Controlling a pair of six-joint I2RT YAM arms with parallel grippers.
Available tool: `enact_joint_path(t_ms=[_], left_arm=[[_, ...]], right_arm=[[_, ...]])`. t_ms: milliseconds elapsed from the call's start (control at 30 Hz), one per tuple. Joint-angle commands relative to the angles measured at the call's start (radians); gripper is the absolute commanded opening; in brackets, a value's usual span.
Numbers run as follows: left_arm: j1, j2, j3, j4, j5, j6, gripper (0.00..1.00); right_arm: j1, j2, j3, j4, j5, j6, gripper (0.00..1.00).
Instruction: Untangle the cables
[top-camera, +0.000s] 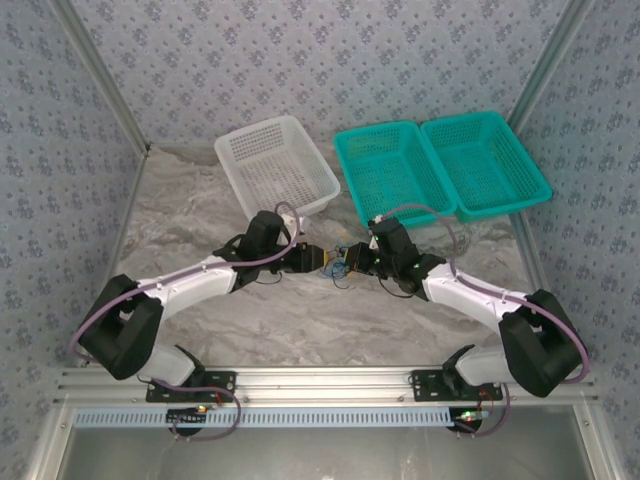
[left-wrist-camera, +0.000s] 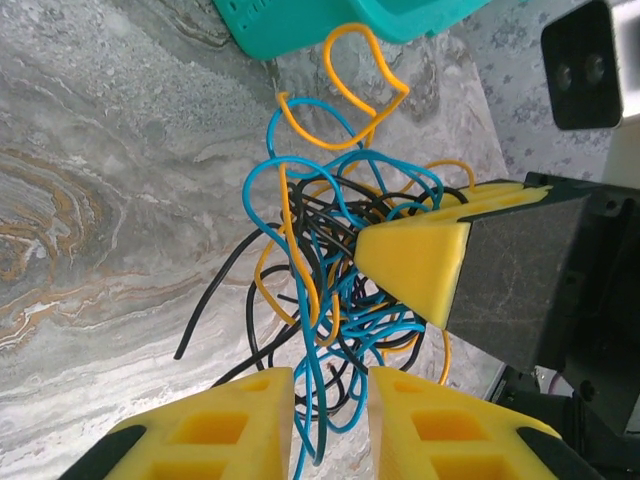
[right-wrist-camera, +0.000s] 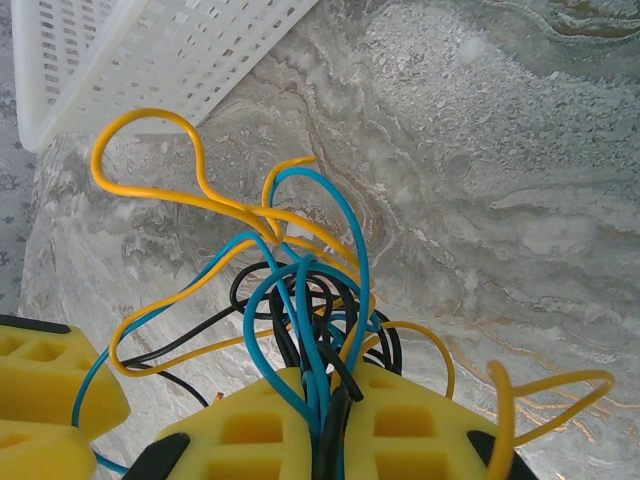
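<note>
On the overhead camera I see both arms reaching in to meet at the middle of the worktop (top-camera: 310, 320), with the cables (top-camera: 341, 263) bunched between their tips. The white basket (top-camera: 275, 165) lies at eleven o'clock from that knot. The two teal baskets (top-camera: 395, 175) lie at one o'clock, apart from it.

My right end effector (right-wrist-camera: 325, 440), at three o'clock of the tangle, is clamped on a sheaf of blue and black strands. They leave its yellow fingers (right-wrist-camera: 250, 430) and fan out into loops of blue, black and yellow.

My left end effector (left-wrist-camera: 331, 420) faces the tangle from nine o'clock. Its jaws stand a narrow gap apart with several blue strands running through. I cannot tell whether those strands are pinched or just lying loose there. The two tips sit just beside each other.
</note>
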Motion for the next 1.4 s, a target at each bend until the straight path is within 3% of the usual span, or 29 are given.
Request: enact_joint_path(t_ms=[0, 233, 300, 567, 967, 1100, 1167, 1233, 1333, 1367], left_arm=[[-0.008, 0.016, 0.043, -0.039, 0.014, 0.036, 0.23], [-0.009, 0.040, 0.074, -0.076, 0.002, 0.033, 0.09], [-0.010, 0.040, 0.071, -0.076, -0.014, 0.026, 0.00], [-0.002, -0.036, 0.033, -0.112, -0.188, -0.027, 0.00], [0.057, -0.137, -0.056, -0.038, -0.280, -0.120, 0.00], [0.100, -0.175, -0.110, 0.028, -0.274, -0.167, 0.00], [0.118, -0.170, -0.112, 0.052, -0.217, -0.153, 0.00], [0.119, -0.149, -0.099, 0.053, -0.170, -0.145, 0.00], [0.118, -0.100, -0.102, 0.130, -0.089, -0.185, 0.00], [0.118, -0.086, -0.100, 0.143, -0.075, -0.193, 0.00]], right_arm=[[0.010, 0.005, 0.029, -0.020, 0.003, 0.001, 0.00], [0.010, 0.005, 0.027, -0.022, 0.008, 0.001, 0.00], [0.011, 0.006, 0.030, -0.031, 0.022, 0.005, 0.00], [0.012, 0.018, 0.019, -0.161, 0.159, 0.027, 0.07], [0.013, 0.046, 0.062, -0.408, 0.362, 0.091, 0.10], [0.004, 0.047, 0.068, -0.483, 0.413, 0.098, 0.28], [0.003, 0.035, 0.064, -0.464, 0.391, 0.070, 0.35], [0.006, 0.006, 0.045, -0.364, 0.316, 0.005, 0.49], [0.011, -0.021, 0.046, -0.262, 0.216, -0.056, 0.99], [0.016, -0.025, 0.054, -0.254, 0.209, -0.067, 1.00]])
